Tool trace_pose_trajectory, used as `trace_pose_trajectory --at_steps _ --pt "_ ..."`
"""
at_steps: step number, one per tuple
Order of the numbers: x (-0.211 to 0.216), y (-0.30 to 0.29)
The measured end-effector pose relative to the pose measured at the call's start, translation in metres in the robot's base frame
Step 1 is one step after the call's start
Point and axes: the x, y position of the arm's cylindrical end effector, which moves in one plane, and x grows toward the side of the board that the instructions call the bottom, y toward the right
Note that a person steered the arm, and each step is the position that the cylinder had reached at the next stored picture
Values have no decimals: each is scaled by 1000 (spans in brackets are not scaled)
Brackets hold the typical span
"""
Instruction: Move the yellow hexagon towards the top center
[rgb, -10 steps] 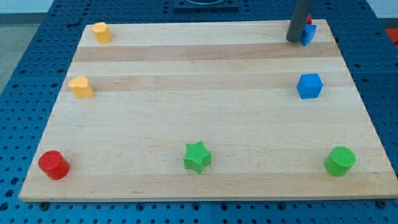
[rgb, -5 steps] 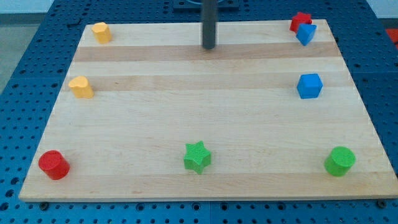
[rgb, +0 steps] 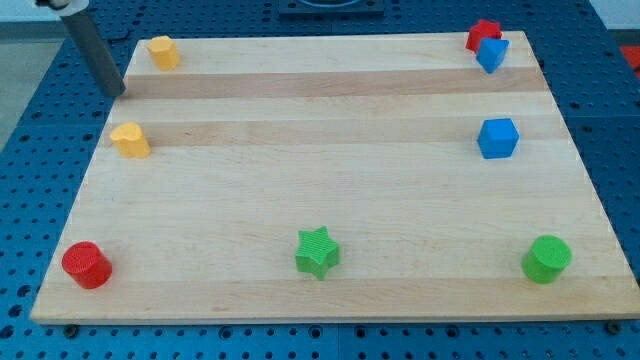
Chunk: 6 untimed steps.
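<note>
Trouble is near. My tip (rgb: 113, 93) is a bare rod with no hand to open or shut. It sits by the bench's (rgb: 330, 180) left edge. The yellow hexagon (rgb: 163, 51) is near, up and right of it, not touching. Pushing from this low could slide it off the top.

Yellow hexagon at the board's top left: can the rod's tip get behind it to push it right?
Probably yes: my tip sits just left of and below the yellow hexagon, apart from it, nothing between them.
</note>
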Motion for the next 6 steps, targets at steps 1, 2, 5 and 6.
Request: trace_pose_trajectory --at_steps 1,2,5,6 --pt "-25 0" --pt "-35 0" --pt "-69 15" --pt "-69 54"
